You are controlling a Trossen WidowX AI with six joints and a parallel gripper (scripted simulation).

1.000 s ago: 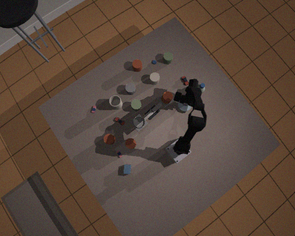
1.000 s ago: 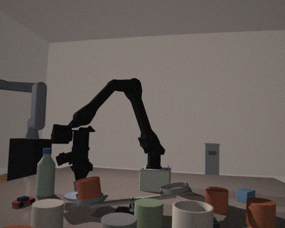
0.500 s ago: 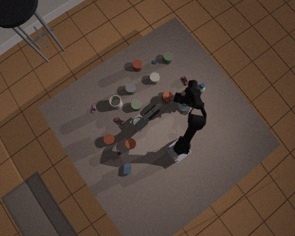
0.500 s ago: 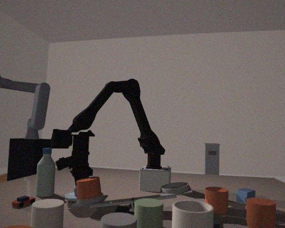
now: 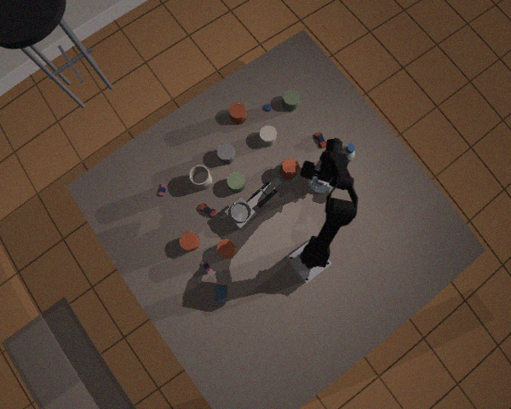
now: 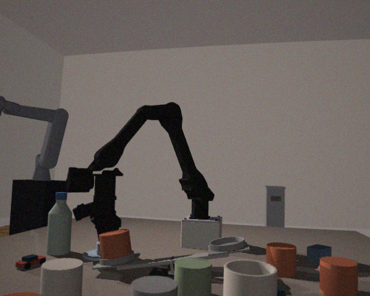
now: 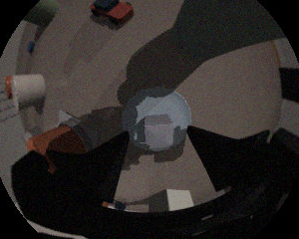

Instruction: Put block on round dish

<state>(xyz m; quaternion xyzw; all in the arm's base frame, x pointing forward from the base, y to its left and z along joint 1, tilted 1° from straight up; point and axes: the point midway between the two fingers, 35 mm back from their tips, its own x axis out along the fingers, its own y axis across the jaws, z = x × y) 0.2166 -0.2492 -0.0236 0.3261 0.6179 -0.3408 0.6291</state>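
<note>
My gripper (image 7: 157, 131) (image 5: 324, 177) (image 6: 106, 226) is open and points down just above the round pale-blue dish (image 7: 137, 112) (image 5: 315, 189) (image 6: 89, 254). A small pale block (image 7: 160, 134) lies on the dish, between my spread fingers and free of them. An orange cup (image 5: 289, 168) (image 6: 115, 243) (image 7: 53, 141) stands on the low end of the balance (image 5: 261, 193) (image 6: 153, 261), right beside the dish. The balance's other pan (image 5: 240, 212) (image 6: 227, 243) is raised and bears no cup.
A bottle (image 5: 350, 152) (image 6: 59, 224) stands close in front of my wrist. Toy cars (image 5: 319, 139) (image 6: 29, 260) (image 7: 113, 10), several orange, green, white and grey cylinders (image 5: 235, 181) (image 6: 192, 276) and a blue cube (image 6: 318, 253) are scattered around the balance. My base (image 6: 200, 234) is behind it.
</note>
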